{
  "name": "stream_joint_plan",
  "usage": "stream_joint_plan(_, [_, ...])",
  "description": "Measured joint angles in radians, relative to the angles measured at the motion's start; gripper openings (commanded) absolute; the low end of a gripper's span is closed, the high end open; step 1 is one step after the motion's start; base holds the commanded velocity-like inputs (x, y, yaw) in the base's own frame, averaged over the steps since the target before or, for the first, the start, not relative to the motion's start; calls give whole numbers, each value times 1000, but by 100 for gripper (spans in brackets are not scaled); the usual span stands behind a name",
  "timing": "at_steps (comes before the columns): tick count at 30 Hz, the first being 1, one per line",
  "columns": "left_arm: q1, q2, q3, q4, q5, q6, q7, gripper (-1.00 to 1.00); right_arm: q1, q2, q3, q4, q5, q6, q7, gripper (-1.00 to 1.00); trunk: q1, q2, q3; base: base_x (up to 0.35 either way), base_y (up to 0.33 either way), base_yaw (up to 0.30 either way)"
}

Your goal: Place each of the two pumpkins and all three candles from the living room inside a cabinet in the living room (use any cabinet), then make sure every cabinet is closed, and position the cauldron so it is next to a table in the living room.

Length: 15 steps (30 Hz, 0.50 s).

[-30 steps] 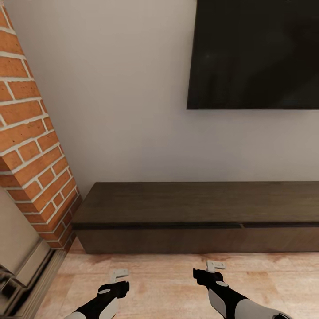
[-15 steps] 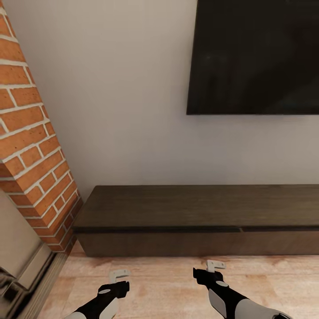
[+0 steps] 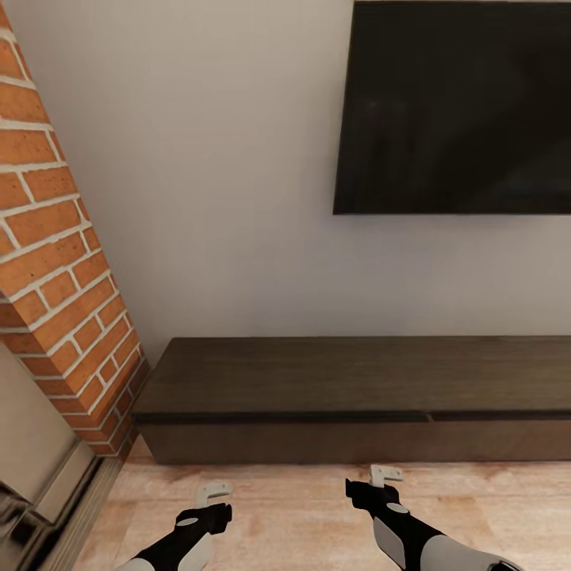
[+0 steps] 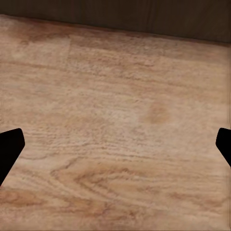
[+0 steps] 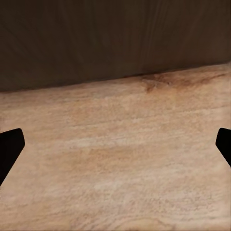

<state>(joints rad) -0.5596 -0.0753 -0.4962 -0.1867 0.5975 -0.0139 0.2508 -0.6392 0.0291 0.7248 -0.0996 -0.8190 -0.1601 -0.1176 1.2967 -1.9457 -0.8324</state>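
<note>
My left claw [image 3: 214, 493] and right claw [image 3: 385, 476] hang spread and empty over the wood floor [image 3: 301, 507] just before the long dark cabinet [image 3: 349, 396], whose stiff, handleless drawer fronts I judge best pulled by their top edge

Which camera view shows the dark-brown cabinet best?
The head view: the cabinet shows with its top and closed fronts, running off frame at the right. The right wrist view shows part of its dark front above the floor; the left wrist view, a thin dark strip.
</note>
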Motion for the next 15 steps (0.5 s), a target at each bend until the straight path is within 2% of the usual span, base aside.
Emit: stream_joint_plan(15, [0,0,0,0,1,0,-1,100,0,0,-2,0,0,-20,0,100,-58,105,47,0,0,0])
